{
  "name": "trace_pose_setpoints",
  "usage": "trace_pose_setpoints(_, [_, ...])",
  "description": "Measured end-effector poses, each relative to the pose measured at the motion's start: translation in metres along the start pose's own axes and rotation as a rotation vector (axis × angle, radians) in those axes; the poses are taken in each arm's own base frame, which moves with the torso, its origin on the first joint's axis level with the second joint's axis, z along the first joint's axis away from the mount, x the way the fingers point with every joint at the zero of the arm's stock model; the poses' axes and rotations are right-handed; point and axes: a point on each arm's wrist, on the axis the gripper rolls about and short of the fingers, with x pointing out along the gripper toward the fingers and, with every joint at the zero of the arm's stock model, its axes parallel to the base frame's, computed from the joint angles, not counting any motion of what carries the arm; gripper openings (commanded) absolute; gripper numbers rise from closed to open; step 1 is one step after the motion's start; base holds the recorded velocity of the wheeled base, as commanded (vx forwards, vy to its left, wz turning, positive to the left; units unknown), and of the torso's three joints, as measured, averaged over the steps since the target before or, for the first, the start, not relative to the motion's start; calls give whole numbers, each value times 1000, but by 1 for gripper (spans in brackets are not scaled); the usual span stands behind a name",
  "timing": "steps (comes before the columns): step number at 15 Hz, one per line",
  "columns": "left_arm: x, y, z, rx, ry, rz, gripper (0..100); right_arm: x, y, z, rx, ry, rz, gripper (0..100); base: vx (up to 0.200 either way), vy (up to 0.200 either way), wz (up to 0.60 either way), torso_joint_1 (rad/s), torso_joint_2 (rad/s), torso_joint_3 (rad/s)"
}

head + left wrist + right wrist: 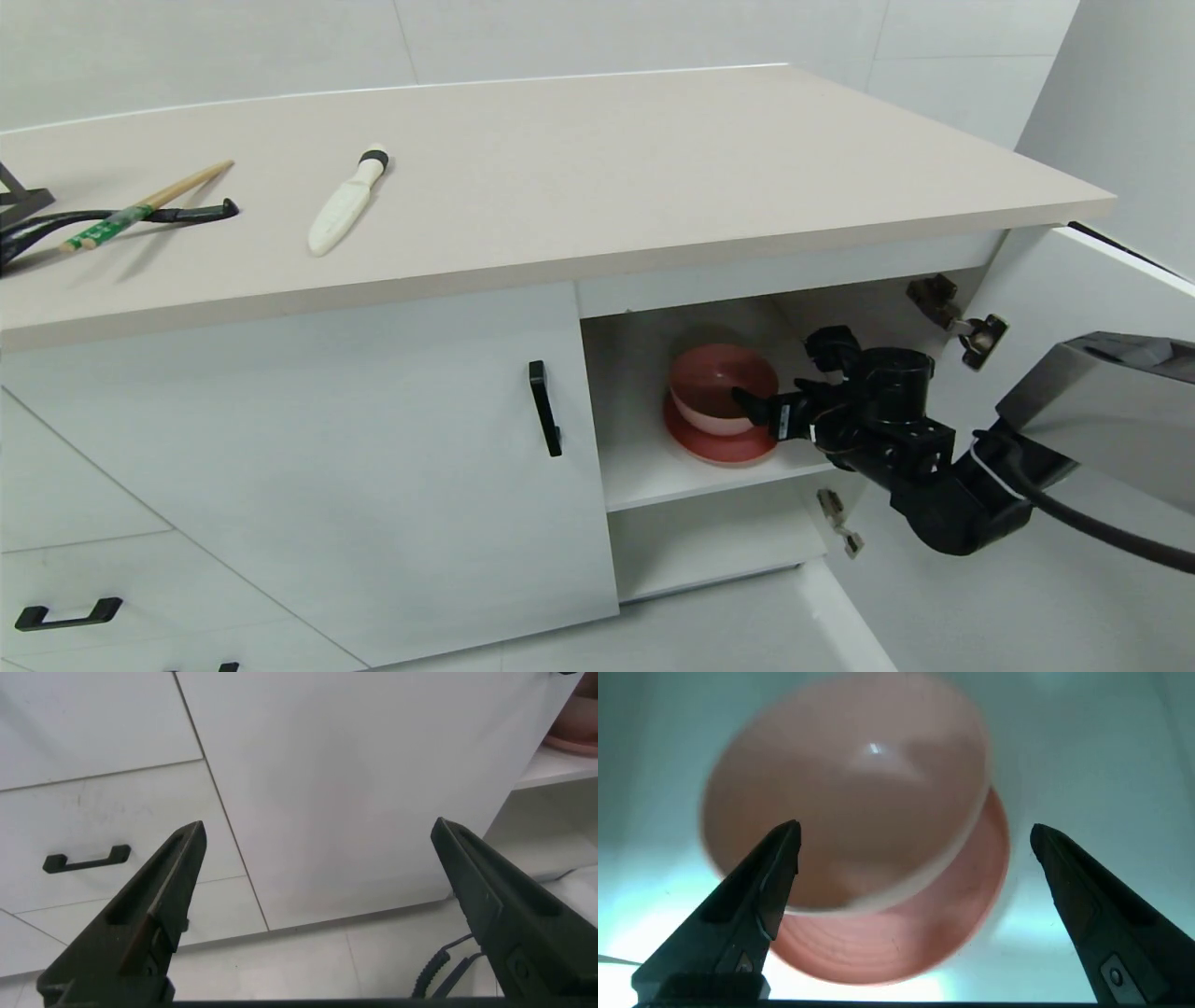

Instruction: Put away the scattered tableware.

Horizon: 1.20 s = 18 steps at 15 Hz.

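right arm [943, 504] is extended forward and low, wrist roughly level. right gripper [913, 835] is at the end of this arm, fingers spread wide apart. left gripper [318, 831] points forward, fingers likewise spread wide apart.

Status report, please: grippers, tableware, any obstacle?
Left gripper open, facing closed door. Right gripper open at bowl. Bowl on plate, on shelf. Chopsticks, white utensil on counter. Nothing in the way.
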Motion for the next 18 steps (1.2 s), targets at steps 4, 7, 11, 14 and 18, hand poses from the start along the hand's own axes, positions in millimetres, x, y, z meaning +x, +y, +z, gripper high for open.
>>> trace_pose_setpoints(4, [0, 0, 0, 2, 0, 0, 100, -52, 12, 30, -14, -30, 20, 100, 0, 0, 0, 0, 0, 0])
trace_pose_setpoints(7, [0, 0, 0, 19, 0, -3, 100, -120, 15, 35, -26, 7, 26, 100, 0, 0, 0, 0, 0, 0])
trace_pose_setpoints(11, [0, 0, 0, 20, 0, -6, 100, -196, 13, 42, -51, -30, 29, 100, 0, 0, 0, 0, 0, 0])
trace_pose_setpoints(14, [0, 0, 0, 17, 0, -7, 100, -235, 5, 35, -67, -41, 1, 100, -67, 0, 0, 1, -1, -1])
trace_pose_setpoints(18, [0, 0, 0, 15, 0, -7, 100, -256, 1, 29, -105, -45, -21, 100, -200, 0, 0, 6, 0, -1])
